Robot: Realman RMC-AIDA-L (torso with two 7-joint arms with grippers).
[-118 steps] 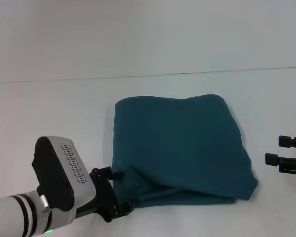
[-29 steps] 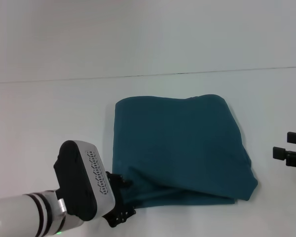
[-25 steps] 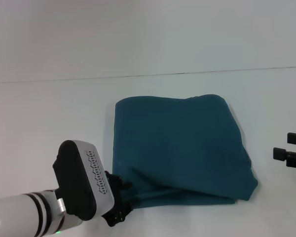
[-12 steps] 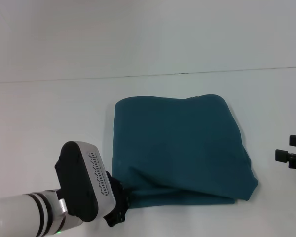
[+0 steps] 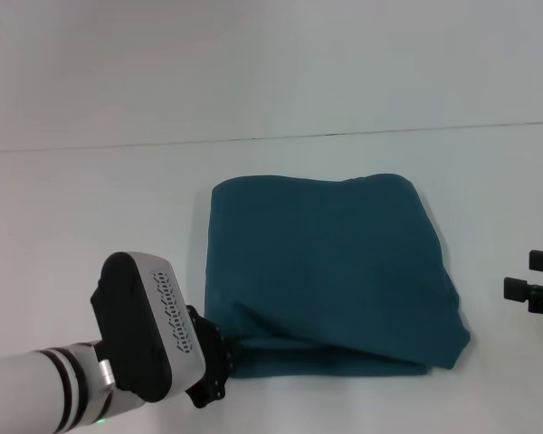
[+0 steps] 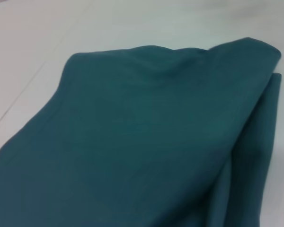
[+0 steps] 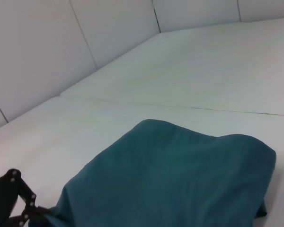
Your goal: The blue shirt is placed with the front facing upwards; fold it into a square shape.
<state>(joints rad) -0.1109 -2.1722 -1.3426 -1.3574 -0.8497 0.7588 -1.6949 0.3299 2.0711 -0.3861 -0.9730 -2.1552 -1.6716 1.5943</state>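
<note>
The blue shirt (image 5: 326, 271) lies folded into a rough square on the white table, plain teal side up, with no print showing. My left gripper (image 5: 219, 362) is at the shirt's near left corner, its black fingers closed onto the cloth edge; the right wrist view shows this gripper (image 7: 38, 213) touching that corner. The shirt (image 6: 132, 142) fills the left wrist view, which shows stacked layers along one edge. My right gripper (image 5: 536, 276) hangs open at the right edge of the head view, well clear of the shirt (image 7: 180, 179).
The white table (image 5: 90, 208) runs on to the left of the shirt and behind it. A thin seam (image 5: 344, 136) crosses the surface behind the shirt.
My left gripper has stayed at the shirt's near left corner and its fingers have closed there. The shirt's near edge has shifted slightly. The right gripper has backed off to the right.
</note>
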